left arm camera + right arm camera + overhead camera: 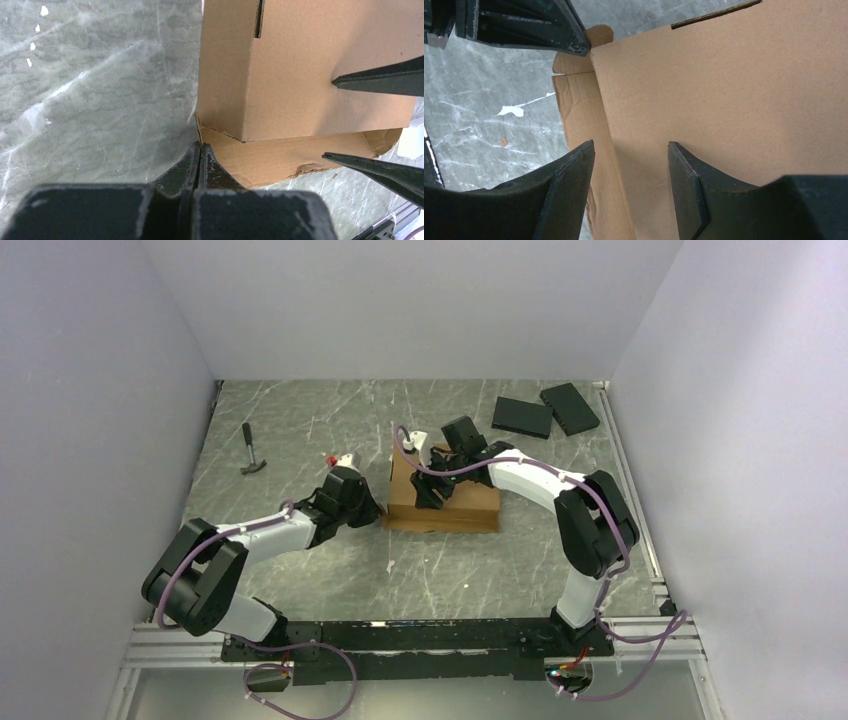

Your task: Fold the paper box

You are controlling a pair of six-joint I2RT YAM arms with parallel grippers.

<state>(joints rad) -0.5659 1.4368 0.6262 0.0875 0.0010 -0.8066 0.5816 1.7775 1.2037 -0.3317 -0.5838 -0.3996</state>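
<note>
The paper box (446, 502), brown corrugated cardboard, lies mid-table with its top panel (310, 70) down over a lower flap (280, 157). My left gripper (200, 146) is shut, and its tips touch the near left corner of that flap. In the top view the left gripper (378, 512) sits at the box's left side. My right gripper (630, 150) hangs open above the box's near edge, one finger on each side of it. Its fingers (385, 79) also show in the left wrist view. In the top view the right gripper (428, 492) is over the box.
A hammer (252, 450) lies at the back left. Two black slabs (523, 416) (570, 407) lie at the back right. A small white and red object (341, 459) sits behind the left wrist. White walls enclose the table on three sides.
</note>
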